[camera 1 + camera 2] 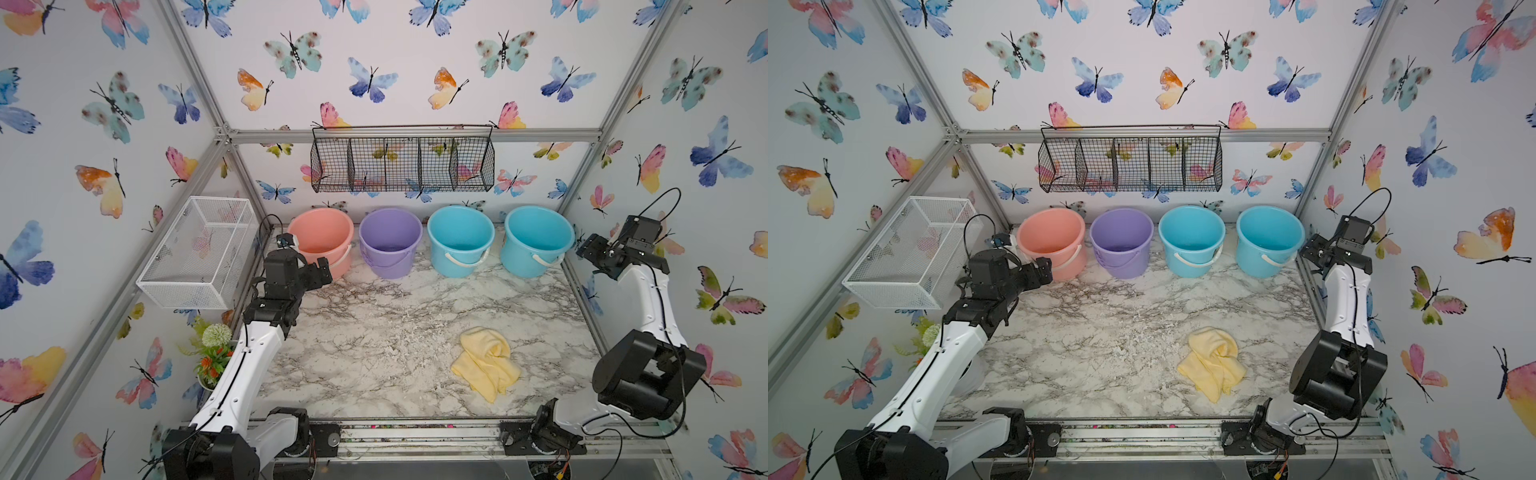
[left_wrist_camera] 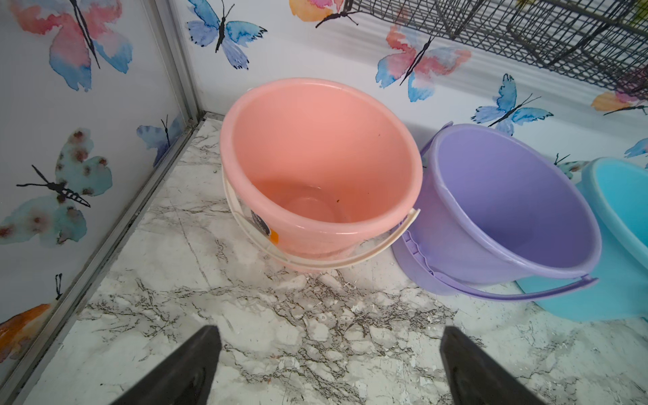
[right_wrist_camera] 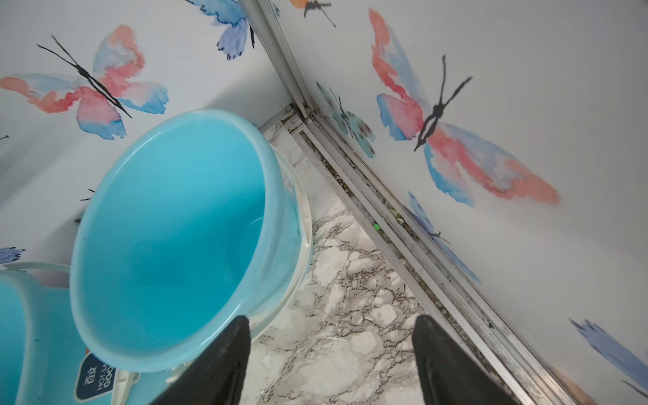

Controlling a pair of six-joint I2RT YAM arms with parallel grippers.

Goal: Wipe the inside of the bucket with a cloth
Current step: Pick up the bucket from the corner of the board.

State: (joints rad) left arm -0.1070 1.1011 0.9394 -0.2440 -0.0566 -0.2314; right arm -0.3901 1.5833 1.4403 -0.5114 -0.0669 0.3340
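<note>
cloth [image 1: 486, 362] comes first: the pale yellow terry towel lies crumpled on the marble tabletop [image 1: 374, 332] toward the near edge, on the right arm's side, with nothing touching it. we judge the step in hand is fetching it. to do that well, we would come straight down on the thick rolled fold at its far end, pinch plenty of layers, and lift so a loose pad hangs free for wiping. further back, both grippers are well apart from the towel. the left gripper [image 2: 331, 333] has its fingers spread wide over bare marble just before the pink bucket [image 2: 315, 140]. the right gripper [image 3: 332, 319] has its fingers apart too, empty, beside the rightmost blue bucket [image 3: 168, 228] in the back row. which bucket is meant we cannot tell.
</note>
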